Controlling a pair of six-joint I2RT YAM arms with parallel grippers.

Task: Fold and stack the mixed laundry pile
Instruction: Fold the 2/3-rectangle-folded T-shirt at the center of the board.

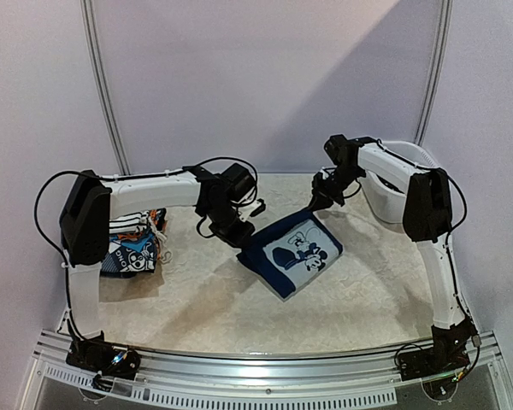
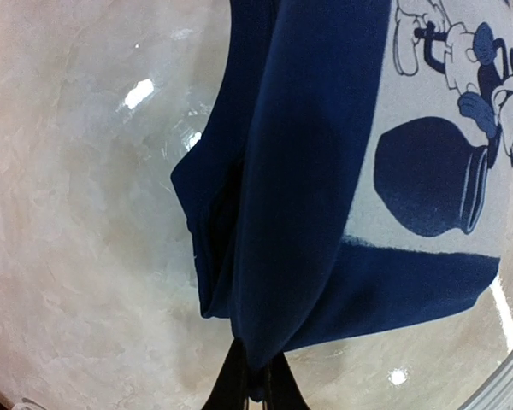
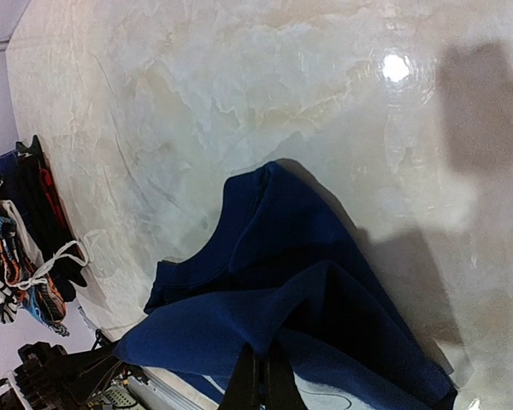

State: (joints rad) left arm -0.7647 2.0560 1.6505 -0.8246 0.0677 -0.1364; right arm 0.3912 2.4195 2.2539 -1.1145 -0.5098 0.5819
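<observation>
Left claw and right claw pinch navy cartoon-print cloth shirt, apparently mid-fold (edges lifted); next, let go of it with both claws.

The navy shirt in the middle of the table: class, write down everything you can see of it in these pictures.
The navy shirt is soft, plain-looking cloth, folded into a rough rectangle lying askew in the middle of the table. Face up is a pale print panel with a cartoon mouse and a dark jar. The left gripper pinches one corner and the right gripper another. Near them the cloth bunches in loose folds, seemingly raised.
</observation>
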